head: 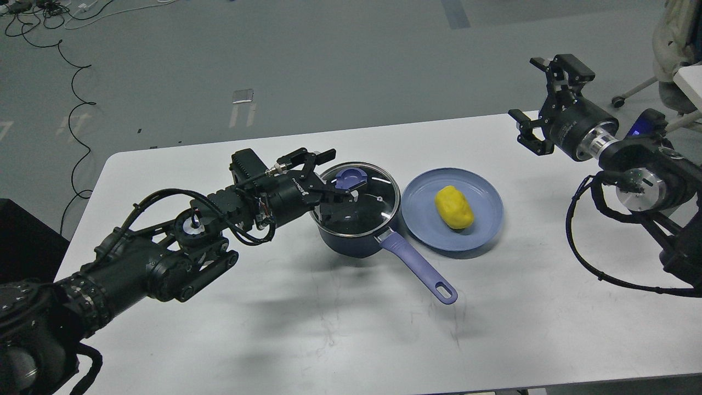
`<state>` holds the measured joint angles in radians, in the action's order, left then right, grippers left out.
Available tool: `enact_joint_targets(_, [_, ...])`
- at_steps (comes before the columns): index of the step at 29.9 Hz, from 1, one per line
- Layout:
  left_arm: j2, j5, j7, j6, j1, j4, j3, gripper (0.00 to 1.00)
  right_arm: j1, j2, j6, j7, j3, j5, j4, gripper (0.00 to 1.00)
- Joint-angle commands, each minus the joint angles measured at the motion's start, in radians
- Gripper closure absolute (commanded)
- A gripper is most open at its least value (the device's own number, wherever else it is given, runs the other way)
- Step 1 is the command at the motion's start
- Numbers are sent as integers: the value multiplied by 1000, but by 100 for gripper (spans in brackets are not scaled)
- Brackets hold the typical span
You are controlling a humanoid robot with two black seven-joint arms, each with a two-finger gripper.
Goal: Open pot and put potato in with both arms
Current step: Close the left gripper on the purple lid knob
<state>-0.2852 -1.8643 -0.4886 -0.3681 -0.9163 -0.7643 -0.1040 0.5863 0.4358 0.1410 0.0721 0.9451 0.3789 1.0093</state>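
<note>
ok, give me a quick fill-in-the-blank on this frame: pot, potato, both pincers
1. The potato lies on the light-blue ____.
2. The glass lid is ____ the pot.
3. The ____ pincer is at the lid's lavender knob.
4. The right pincer is open and holds ____.

Missing words: plate; on; left; nothing

Floor (329,66): grey, smooth
Cables (77,104): black, trailing far left
Bench (329,329): white, rounded corners
Chair (666,60): wheeled, far right
</note>
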Motion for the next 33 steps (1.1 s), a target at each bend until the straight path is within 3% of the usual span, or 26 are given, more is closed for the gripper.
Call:
enact_joint_targets(1, [1, 1, 0, 0, 1, 3, 1, 2, -8, 0, -1, 0, -2, 0, -1, 0])
enact_joint_targets(25, [27, -4, 0, -6, 8, -3, 4, 5, -13, 3, -9, 2, 0, 0, -1, 0])
enact_joint_targets(33, [29, -1, 0, -8, 7, 6, 78, 7, -13, 6, -11, 2, 0, 0, -1, 0])
